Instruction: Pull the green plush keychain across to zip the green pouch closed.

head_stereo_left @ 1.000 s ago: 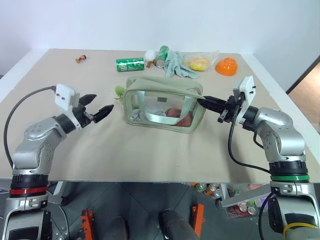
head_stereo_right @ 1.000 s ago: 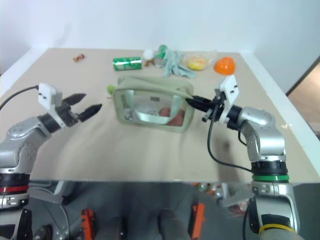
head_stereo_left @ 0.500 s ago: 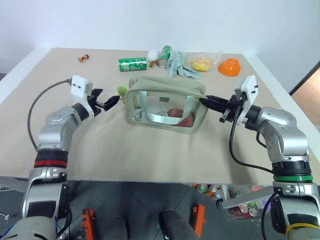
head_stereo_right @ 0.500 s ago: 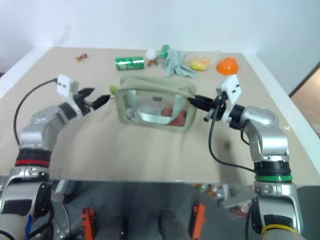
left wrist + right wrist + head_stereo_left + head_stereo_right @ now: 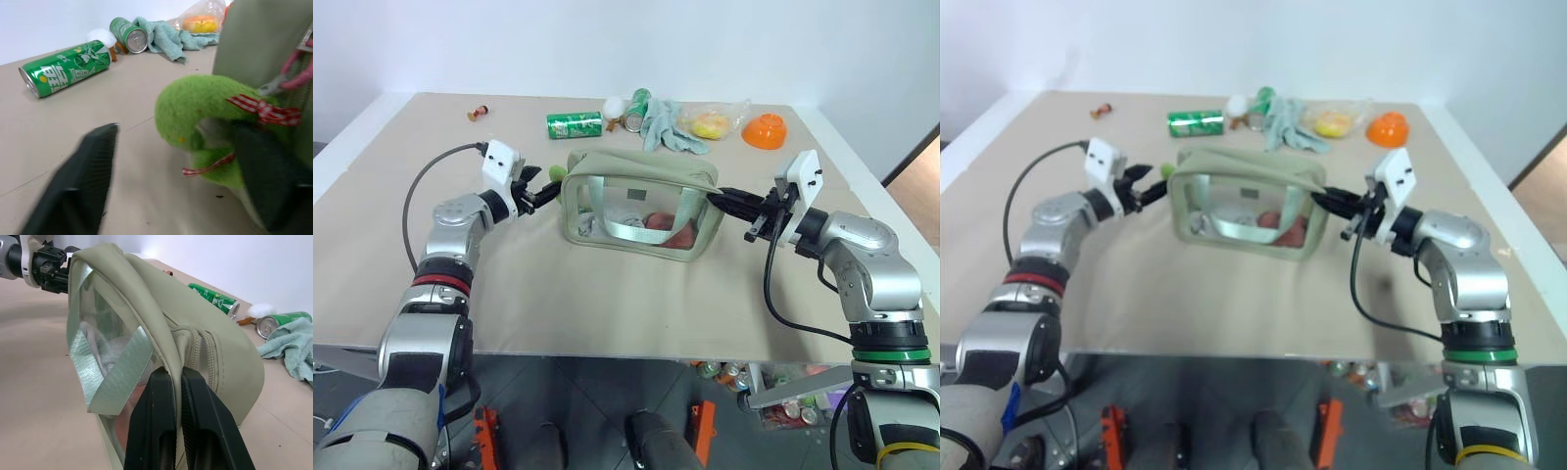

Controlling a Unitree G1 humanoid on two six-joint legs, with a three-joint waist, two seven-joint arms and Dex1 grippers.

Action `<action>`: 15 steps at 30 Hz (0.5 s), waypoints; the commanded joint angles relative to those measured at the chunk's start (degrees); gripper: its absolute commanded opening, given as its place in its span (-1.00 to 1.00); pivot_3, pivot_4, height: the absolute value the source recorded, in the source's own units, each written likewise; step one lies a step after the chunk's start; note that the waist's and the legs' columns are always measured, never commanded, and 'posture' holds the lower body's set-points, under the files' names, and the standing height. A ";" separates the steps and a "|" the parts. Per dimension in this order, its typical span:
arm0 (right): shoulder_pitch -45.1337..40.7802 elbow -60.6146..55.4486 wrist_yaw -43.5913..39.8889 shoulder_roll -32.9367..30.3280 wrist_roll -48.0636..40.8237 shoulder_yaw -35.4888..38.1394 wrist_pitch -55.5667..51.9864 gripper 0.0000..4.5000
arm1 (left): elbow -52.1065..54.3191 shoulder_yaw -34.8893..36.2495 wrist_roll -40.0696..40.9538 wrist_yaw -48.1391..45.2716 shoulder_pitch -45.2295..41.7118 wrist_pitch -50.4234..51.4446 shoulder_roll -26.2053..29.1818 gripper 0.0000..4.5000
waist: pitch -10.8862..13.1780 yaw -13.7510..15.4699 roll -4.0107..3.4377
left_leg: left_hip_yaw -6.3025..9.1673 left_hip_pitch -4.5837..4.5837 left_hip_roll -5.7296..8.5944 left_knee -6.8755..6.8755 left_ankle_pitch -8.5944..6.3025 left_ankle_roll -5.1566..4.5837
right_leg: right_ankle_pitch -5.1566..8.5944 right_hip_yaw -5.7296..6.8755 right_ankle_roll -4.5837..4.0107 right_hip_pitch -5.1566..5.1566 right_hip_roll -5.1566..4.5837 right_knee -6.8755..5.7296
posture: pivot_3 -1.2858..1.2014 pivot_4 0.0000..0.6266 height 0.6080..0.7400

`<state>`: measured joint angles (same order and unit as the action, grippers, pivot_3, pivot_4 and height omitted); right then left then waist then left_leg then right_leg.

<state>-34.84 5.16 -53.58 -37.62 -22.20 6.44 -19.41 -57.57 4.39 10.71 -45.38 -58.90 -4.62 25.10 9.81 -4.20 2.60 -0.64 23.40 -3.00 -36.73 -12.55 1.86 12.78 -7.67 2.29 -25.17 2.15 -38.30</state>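
The left gripper (image 5: 540, 192) sits at the pouch's left end with its two fingers apart around the green plush keychain (image 5: 205, 128) — one finger (image 5: 78, 181) is clear of the plush on the open side, the other (image 5: 266, 176) lies against it, so the plush is between them but not pinched. The keychain, with a red-and-white ribbon, hangs by a pink loop from the left end of the green pouch (image 5: 641, 201).

The right gripper (image 5: 180, 423) is pressed closed on the fabric at the pouch's right end, beside the end of the zipper, pinching a fold there. The pouch stands upright in the middle of the tabletop (image 5: 607, 294), its clear side showing pale webbing and something red inside.

Behind it, well apart, lie a green can (image 5: 574, 124) on its side, a second can (image 5: 634, 106) with a white ball beside it, a grey-green glove (image 5: 668, 127), a plastic bag of yellow things (image 5: 710, 122) and an orange bowl (image 5: 765, 129) — a small brown item (image 5: 481, 113) lies far left.
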 commanded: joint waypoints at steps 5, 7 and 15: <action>-0.62 -2.11 0.54 -1.04 -0.32 1.55 0.66 -1.00 | -3.71 0.61 -1.96 -0.54 -4.21 -4.84 0.27 -0.71 | 0.00 0.00 0.00 | 0.01 0.01 0.01 0.01 0.00 0.00 | 0.01 0.01 0.02 0.00 -0.01 0.00 | 0.03 -0.52 1.00; -0.60 -2.17 0.59 -1.03 -0.35 1.57 0.61 -1.00 | -4.25 0.66 -2.26 -0.75 -4.35 -5.23 0.28 -0.99 | 0.00 -0.01 0.00 | 0.02 0.00 0.01 0.01 0.00 0.00 | 0.01 0.01 0.02 0.00 -0.01 0.00 | 0.03 -0.52 1.00; -0.22 -2.61 0.32 -1.25 -0.51 1.51 0.28 -1.00 | -0.70 2.39 -0.29 -2.05 -2.33 -5.63 0.80 -0.99 | 0.00 -0.01 0.00 | 0.04 0.01 0.01 0.01 0.00 0.00 | 0.01 0.03 0.02 0.00 -0.01 0.00 | 0.03 -0.52 1.00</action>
<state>-34.68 4.90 -53.53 -37.68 -22.22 6.44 -19.46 -61.71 4.98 9.10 -46.85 -61.19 -9.11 25.14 9.81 -4.21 2.59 -0.60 23.42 -2.99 -36.72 -12.55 1.86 12.78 -7.64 2.30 -25.18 2.13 -38.30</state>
